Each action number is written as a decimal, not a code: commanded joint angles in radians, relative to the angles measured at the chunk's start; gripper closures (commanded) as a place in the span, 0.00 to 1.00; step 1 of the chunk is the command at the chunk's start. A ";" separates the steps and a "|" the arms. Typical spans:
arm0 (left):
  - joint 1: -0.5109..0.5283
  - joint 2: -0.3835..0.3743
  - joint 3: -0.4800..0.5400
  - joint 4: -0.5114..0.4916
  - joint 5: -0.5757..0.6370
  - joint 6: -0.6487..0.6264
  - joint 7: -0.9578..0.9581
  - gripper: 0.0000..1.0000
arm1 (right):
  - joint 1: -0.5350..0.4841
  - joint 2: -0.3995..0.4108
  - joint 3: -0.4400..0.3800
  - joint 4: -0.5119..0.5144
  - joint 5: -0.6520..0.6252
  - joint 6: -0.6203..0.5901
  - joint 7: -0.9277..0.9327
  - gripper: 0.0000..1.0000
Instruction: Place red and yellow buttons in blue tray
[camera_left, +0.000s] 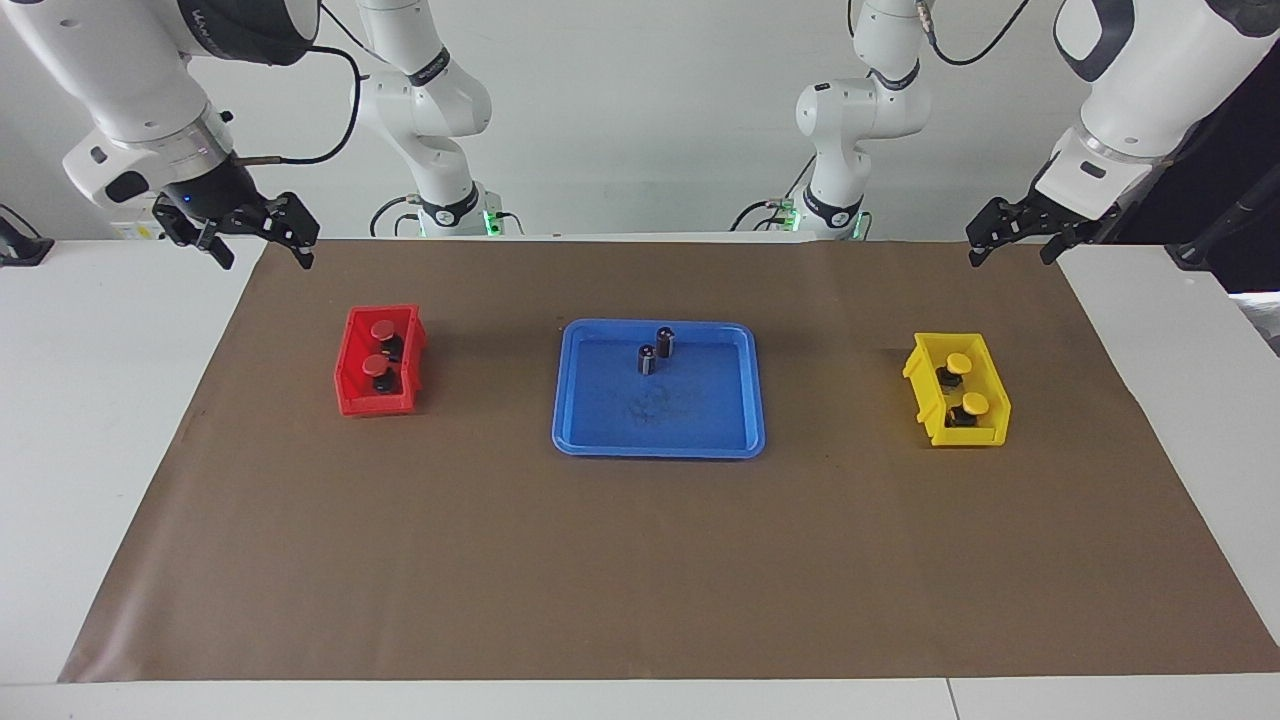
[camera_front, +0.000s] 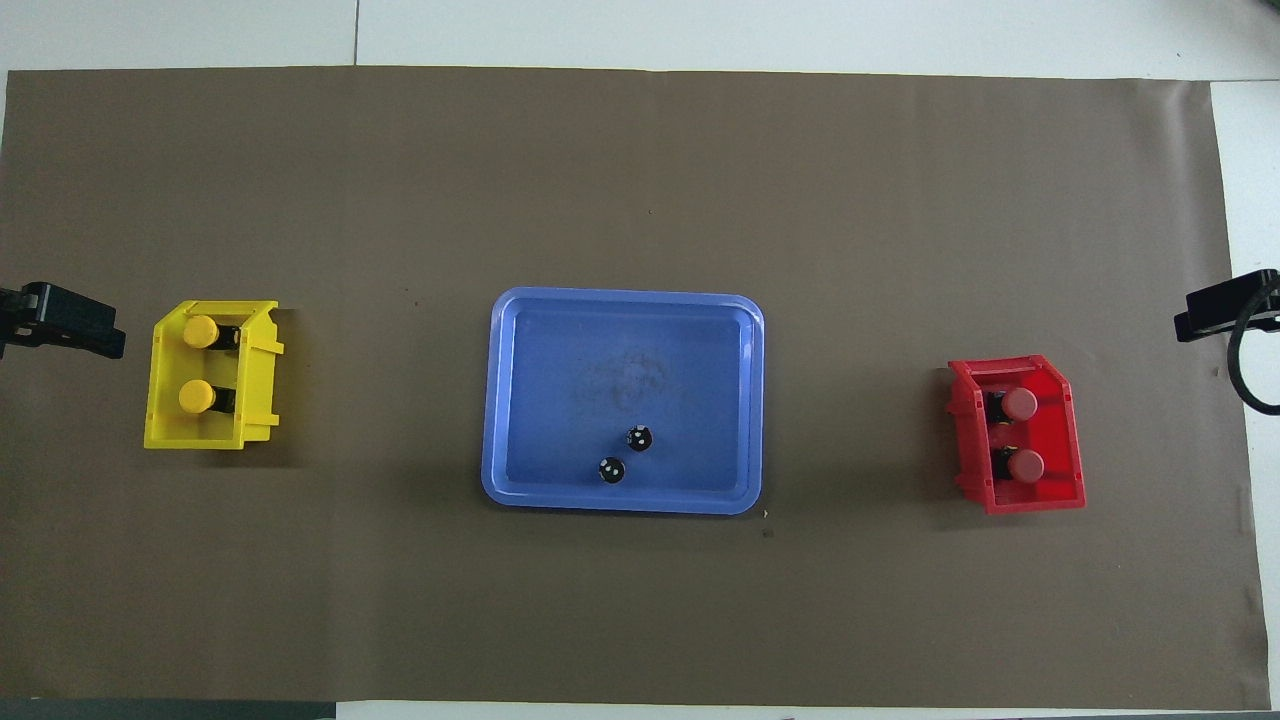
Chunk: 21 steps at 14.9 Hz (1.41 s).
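Two red buttons (camera_left: 383, 328) (camera_front: 1020, 403) sit in the red bin (camera_left: 352, 395) toward the right arm's end of the table. Two yellow buttons (camera_left: 959, 362) (camera_front: 200, 331) sit in the yellow bin (camera_left: 925, 385) toward the left arm's end. Between the bins lies the blue tray (camera_left: 690, 415) (camera_front: 560, 370). My right gripper (camera_left: 262, 258) hangs open and empty over the mat's edge beside the red bin. My left gripper (camera_left: 1008, 256) hangs open and empty over the mat's edge beside the yellow bin.
Two dark capless cylinders (camera_left: 665, 342) (camera_front: 611, 470) stand upright in the tray, on its side nearer the robots. A brown mat (camera_left: 640, 560) covers most of the white table.
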<state>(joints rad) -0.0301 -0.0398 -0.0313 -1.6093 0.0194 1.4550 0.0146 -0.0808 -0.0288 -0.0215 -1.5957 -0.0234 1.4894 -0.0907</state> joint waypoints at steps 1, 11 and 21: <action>0.009 -0.037 0.001 -0.052 -0.006 0.030 0.016 0.00 | -0.001 -0.011 0.006 -0.007 -0.009 -0.004 0.006 0.00; 0.009 -0.040 -0.001 -0.063 -0.006 0.041 0.018 0.00 | 0.013 -0.017 0.021 -0.061 -0.001 0.073 0.011 0.00; 0.009 -0.038 -0.001 -0.055 -0.006 0.036 0.008 0.00 | 0.038 0.009 0.029 -0.343 0.002 0.411 0.049 0.00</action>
<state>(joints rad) -0.0302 -0.0488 -0.0314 -1.6302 0.0194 1.4728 0.0153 -0.0368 -0.0076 0.0029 -1.8558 -0.0221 1.8231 -0.0589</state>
